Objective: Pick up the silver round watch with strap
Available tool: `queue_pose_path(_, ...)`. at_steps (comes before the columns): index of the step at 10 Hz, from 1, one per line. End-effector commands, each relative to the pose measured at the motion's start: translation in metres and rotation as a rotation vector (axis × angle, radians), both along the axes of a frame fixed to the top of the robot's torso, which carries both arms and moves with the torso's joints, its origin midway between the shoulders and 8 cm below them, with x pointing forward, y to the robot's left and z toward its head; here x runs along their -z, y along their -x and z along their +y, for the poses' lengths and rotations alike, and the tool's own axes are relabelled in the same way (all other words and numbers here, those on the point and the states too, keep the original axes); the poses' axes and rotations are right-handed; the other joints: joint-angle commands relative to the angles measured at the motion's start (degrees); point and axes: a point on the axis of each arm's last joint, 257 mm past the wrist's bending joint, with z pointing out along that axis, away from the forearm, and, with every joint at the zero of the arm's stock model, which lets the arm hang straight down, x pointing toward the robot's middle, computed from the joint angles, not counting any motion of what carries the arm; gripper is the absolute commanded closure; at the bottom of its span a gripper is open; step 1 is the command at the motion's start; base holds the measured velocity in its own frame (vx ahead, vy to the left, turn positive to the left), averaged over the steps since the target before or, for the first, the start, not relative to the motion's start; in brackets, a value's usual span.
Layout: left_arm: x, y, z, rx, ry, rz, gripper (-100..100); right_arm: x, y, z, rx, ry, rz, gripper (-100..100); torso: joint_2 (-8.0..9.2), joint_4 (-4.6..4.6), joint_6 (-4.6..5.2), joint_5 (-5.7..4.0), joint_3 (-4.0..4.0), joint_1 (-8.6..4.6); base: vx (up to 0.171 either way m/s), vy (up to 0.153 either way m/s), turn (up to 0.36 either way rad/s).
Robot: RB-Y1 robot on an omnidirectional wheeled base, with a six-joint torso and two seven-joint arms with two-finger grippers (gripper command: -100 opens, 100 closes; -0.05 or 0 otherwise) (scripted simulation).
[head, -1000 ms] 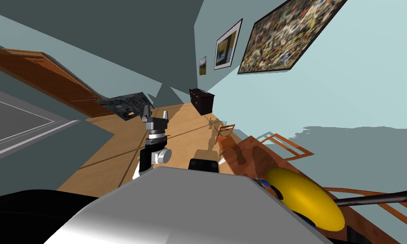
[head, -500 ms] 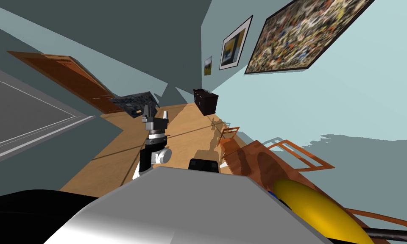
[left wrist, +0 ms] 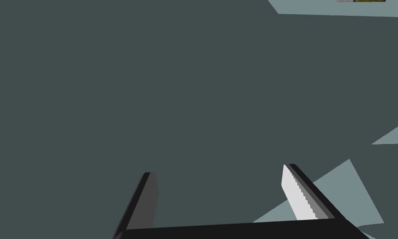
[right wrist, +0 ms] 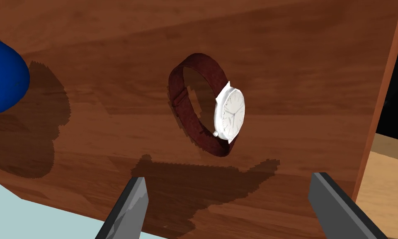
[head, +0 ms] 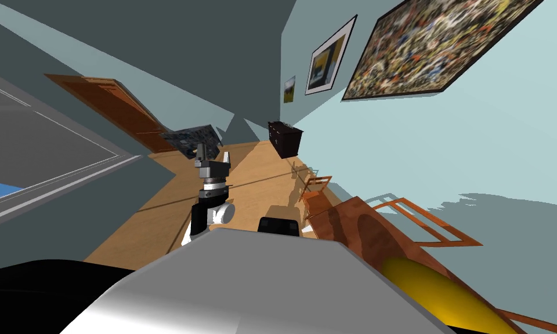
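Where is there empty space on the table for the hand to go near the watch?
Bare table lies all around the watch: between it and the blue thing, out to the edge, and toward the open right gripper. Only the blue thing's side is crowded.

We logged this as a home, a dining or living room. It had a light wood floor (head: 254, 174) and pale blue walls (head: 503, 151) hung with framed art: a big abstract painting (head: 445, 46), a smaller picture (head: 329, 58) and a tiny one (head: 289, 90). A brown wooden table (head: 358, 226) with slatted chairs (head: 316, 187) stood along the wall (a dining set, it looked like). There was a dark cabinet (head: 285, 138) at the far end and a panelled wooden door (head: 115, 110) on the other wall.
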Motion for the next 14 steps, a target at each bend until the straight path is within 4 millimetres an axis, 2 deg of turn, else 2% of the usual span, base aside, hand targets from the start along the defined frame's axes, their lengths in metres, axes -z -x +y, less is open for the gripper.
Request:
queue_pose_path(1, 0.000, 0.000, 0.000, 0.000, 0.000, 0.000, 0, 0.005, 0.016, 0.002, -0.010, 0.001, 0.042, -100, 0.00, 0.00, 0.00, 0.00, 0.00, 0.00, 0.041, -0.007, 0.099)
queue_pose_path(3, 0.000, 0.000, 0.000, 0.000, 0.000, 0.000, 0, 0.008, 0.031, 0.003, -0.021, 0.000, 0.078, -100, -0.05, -0.01, 0.01, -0.01, -0.03, -0.01, 0.037, -0.006, 0.059)
queue_pose_path(4, 0.000, 0.000, 0.000, 0.000, 0.000, 0.000, 0, 0.007, 0.025, 0.001, -0.015, 0.000, 0.066, -100, -0.04, -0.01, 0.01, -0.01, -0.03, -0.02, 0.013, -0.005, 0.010)
queue_pose_path(5, 0.000, 0.000, 0.000, 0.000, 0.000, 0.000, 0, 0.007, 0.026, 0.001, -0.018, 0.001, 0.068, 0, 0.02, 0.00, 0.02, 0.00, 0.01, -0.01, 0.000, 0.000, 0.000)
queue_pose_path(6, 0.000, 0.000, 0.000, 0.000, 0.000, 0.000, 0, 0.009, 0.024, -0.002, 0.026, 0.007, 0.066, -100, 0.07, 0.01, 0.02, 0.00, 0.03, 0.01, -0.082, -0.029, 0.312)
queue_pose_path(9, 0.000, 0.000, 0.000, 0.000, 0.000, 0.000, 0, 0.011, 0.020, -0.001, 0.078, 0.003, 0.056, -100, 0.55, 0.12, -0.05, -0.03, 0.31, -0.14, -0.116, -0.035, 0.258)
queue_pose_path(14, 0.000, 0.000, 0.000, 0.000, 0.000, 0.000, 0, 0.017, 0.018, -0.002, 0.207, 0.009, 0.056, -100, 0.46, 0.10, 0.04, -0.04, 0.27, -0.14, -0.122, -0.022, 0.273)
